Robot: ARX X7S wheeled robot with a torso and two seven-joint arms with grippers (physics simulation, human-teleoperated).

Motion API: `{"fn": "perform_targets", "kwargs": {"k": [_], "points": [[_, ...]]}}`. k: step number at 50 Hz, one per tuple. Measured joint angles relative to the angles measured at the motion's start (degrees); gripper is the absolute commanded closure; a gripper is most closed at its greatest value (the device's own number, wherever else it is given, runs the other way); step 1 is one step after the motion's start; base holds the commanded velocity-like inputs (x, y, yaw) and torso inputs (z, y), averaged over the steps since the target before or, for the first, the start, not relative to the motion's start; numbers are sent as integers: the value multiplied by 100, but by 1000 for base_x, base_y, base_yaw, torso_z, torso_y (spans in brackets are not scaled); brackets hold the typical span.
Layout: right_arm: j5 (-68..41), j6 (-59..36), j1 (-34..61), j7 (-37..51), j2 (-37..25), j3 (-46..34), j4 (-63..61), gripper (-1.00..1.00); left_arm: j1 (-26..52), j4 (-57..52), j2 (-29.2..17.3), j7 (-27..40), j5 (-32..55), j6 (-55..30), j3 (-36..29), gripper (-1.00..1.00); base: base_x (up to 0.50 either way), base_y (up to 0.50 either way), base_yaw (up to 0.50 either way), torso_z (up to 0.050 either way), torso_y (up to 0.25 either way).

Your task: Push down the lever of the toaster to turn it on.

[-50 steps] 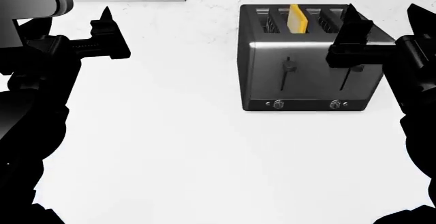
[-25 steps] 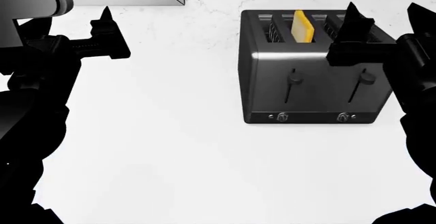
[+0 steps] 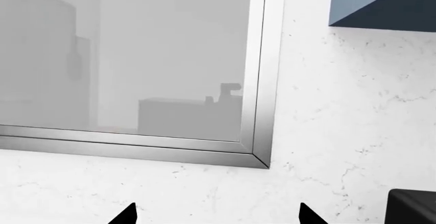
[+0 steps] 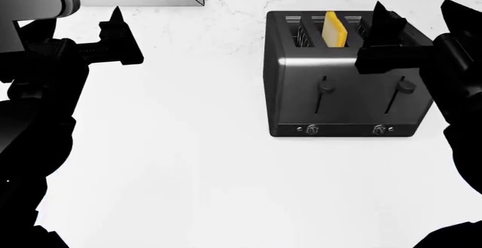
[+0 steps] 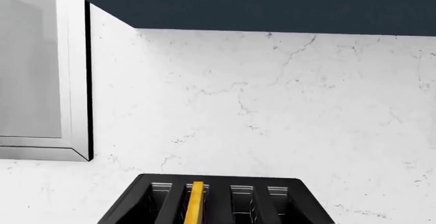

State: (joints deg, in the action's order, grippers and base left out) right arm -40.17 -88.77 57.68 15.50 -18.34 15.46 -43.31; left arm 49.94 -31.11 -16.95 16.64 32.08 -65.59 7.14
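The toaster (image 4: 342, 75) stands on the white counter (image 4: 196, 163), its front face toward the robot, a yellow slice (image 4: 333, 29) standing in one of its slots. The lever (image 4: 325, 88), the left of the two black sliders, sits near the top of its slot, so it is not yet pressed.

The right hand (image 4: 380, 33) hovers high at the toaster's front right, so the lever lies below it and toward the robot's left. Whether its fingers are apart or together cannot be told from these views; the right wrist camera shows the slots and the marble wall. The left hand (image 4: 113, 39) hangs well off to the side, near a steel-framed panel (image 3: 259, 81), with two fingertips showing apart in its wrist view, so it looks open.

To do this well, the right hand should probably shift left over the knob. A fingertip set squarely on the knob's top and pressed straight down should keep it from slipping onto the right-hand lever (image 4: 405, 87).
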Motion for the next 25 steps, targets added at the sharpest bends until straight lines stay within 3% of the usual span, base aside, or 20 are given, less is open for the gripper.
{"fn": "perform_targets", "kwargs": {"k": [25], "points": [[-2850, 18, 195, 1717, -392, 177, 436, -100, -2, 7, -32, 53, 66, 22, -7, -100, 0, 0, 0, 0, 0]]}}
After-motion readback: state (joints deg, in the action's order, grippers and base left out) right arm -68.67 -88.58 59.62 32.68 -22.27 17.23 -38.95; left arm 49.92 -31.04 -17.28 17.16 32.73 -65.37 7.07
